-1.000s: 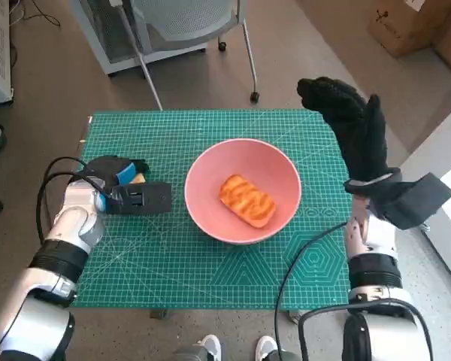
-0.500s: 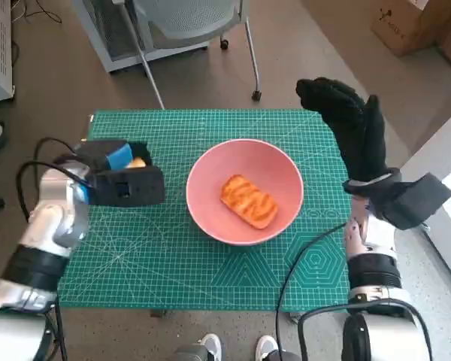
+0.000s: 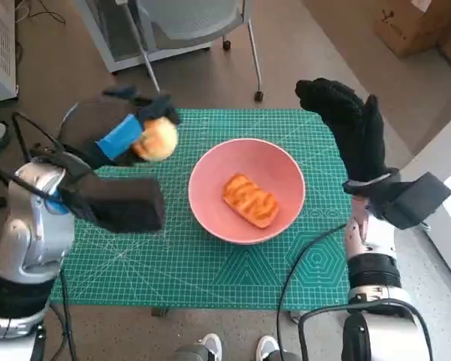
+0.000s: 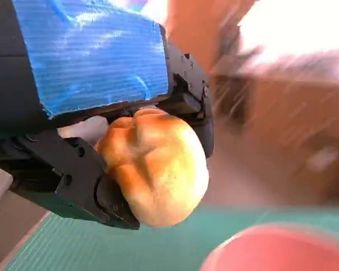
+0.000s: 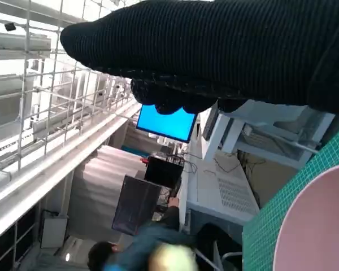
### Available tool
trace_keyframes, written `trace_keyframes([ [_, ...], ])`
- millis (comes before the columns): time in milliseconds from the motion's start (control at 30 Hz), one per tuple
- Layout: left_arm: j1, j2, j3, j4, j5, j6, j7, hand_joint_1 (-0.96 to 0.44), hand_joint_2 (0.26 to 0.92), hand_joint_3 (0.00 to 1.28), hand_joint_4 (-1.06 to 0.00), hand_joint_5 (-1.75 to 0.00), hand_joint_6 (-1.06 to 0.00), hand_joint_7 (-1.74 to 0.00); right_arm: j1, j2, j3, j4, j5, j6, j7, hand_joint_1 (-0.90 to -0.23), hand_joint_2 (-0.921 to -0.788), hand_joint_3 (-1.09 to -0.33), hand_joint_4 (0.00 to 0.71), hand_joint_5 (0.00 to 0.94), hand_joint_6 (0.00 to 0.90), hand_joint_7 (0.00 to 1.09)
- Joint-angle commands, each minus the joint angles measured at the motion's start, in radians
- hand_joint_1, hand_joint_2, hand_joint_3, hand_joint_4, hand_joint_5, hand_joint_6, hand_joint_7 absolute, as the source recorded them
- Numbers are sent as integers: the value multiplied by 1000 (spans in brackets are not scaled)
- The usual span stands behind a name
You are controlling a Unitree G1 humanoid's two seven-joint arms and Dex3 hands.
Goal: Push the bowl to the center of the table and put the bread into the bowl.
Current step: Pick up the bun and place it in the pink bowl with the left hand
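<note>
A pink bowl [image 3: 246, 189] stands near the middle of the green mat, with a flat orange-glazed piece of bread [image 3: 248, 200] lying inside it. My left hand [image 3: 124, 128] is raised above the mat's far left part and grips a round golden bread roll [image 3: 156, 139], left of the bowl's rim. In the left wrist view the roll [image 4: 155, 166] sits between the black fingers [image 4: 73, 180], with the bowl's rim [image 4: 277, 248] below it. My right hand [image 3: 349, 124] in the black glove is lifted at the table's right edge, fingers apart, holding nothing.
The green cutting mat [image 3: 135, 263] covers the small table. An office chair [image 3: 188, 22] stands on the floor beyond the far edge, and a cardboard box [image 3: 425, 22] lies at the upper right. Someone's shoes [image 3: 210, 347] show at the near edge. The right wrist view catches a person [image 5: 152, 248].
My left hand has risen off the mat at the left with the round roll and swung up and toward the bowl. The right hand and the bowl have stayed put.
</note>
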Motion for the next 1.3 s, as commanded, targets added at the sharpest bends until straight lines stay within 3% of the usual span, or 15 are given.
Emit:
trace_keyframes([
  [33, -26, -47, -47, -1, -2, -127, 58, 2, 899, 2, -830, -913, -736, -1137, 12, -4, -1, 18, 4, 17, 11, -563, -921, -558, 211, 0, 350, 0],
  [400, -102, -140, -160, 208, -16, -430, 107, 0, 920, 45, -670, -1106, -699, -1164, 23, -14, -9, 13, 10, 17, 22, -566, -921, -562, 209, 0, 349, 0],
  [533, -123, -162, -180, 269, -5, -464, 99, 0, 920, 54, -644, -1164, -703, -1131, 25, -18, -13, 17, 10, 13, 23, -560, -921, -562, 210, 0, 352, 2],
  [633, -118, -185, -195, 290, 0, -418, 55, 0, 920, 77, -611, -1238, -684, -1111, 29, -21, -17, 13, 8, 9, 21, -550, -921, -563, 212, 1, 352, 2],
  [700, -107, -193, -198, 285, -3, -374, 13, 1, 921, 158, -483, -1314, -630, -1213, 32, -22, -18, 8, 8, 8, 20, -549, -921, -563, 212, 1, 352, 1],
  [733, -102, -196, -198, 281, -5, -355, -5, -2, 905, 154, -422, -1163, -577, -1100, 34, -22, -19, 6, 8, 7, 20, -548, -921, -564, 213, 2, 353, 2],
  [800, -93, -203, -205, 278, -2, -305, -51, -34, 865, 87, -319, -537, -470, -600, 39, -23, -22, -1, 12, 6, 23, -548, -921, -564, 214, 2, 354, 3],
  [900, -89, -205, -213, 284, 5, -267, -86, -92, 818, 30, -201, -176, -367, -242, 45, -23, -25, -10, 18, 5, 26, -547, -921, -564, 215, 2, 354, 2],
  [1033, -89, -201, -213, 296, -3, -262, -100, -175, 793, 7, -134, -37, -305, -85, 51, -21, -27, -17, 21, 0, 25, -541, -921, -560, 216, 2, 351, 1],
  [1300, -81, -187, -199, 317, -1, -292, -68, -318, 786, 1, -78, -2, -314, -47, 45, -19, -27, -5, 16, -11, 13, -553, -921, -559, 216, 1, 344, 0],
])
